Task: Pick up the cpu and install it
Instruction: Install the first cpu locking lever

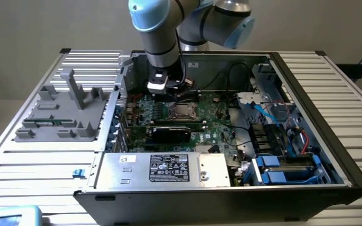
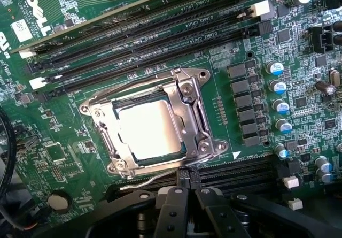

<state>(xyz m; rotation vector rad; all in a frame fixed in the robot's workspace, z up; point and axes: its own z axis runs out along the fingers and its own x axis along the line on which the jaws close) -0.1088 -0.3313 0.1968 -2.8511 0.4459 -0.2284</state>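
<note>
Exterior view, arm: the pincer [image 1: 173, 95] hangs low inside the open computer case [image 1: 307, 155], upper centre of the frame, just behind the socket frame [image 1: 181, 112] on the motherboard [image 1: 216, 123].
Exterior view, holding tray: a grey tray [image 1: 61, 115] stands on the slatted counter [image 1: 36, 162] at the left of the frame, well apart from the pincer.
Exterior view, hidden: the fingertips are lost against the dark board; the cpu cannot be made out here.
Wrist view, cpu: the cpu [image 2: 151, 128] lies flat inside the socket frame [image 2: 195, 96], centre of the frame, its silvery top glaring white.
Wrist view, relation: the pincer [image 2: 187, 192] sits at the lower centre, shut and holding nothing, just beside the near edge of the frame; the cpu lies straight ahead of it. The chip is square, no long axis.
Wrist view, judgement: the cpu looks already seated.
Wrist view, hard to read: glare hides the chip's markings; whether the load plate is clamped or the thin lever [image 2: 155, 179] latched cannot be told.
</note>
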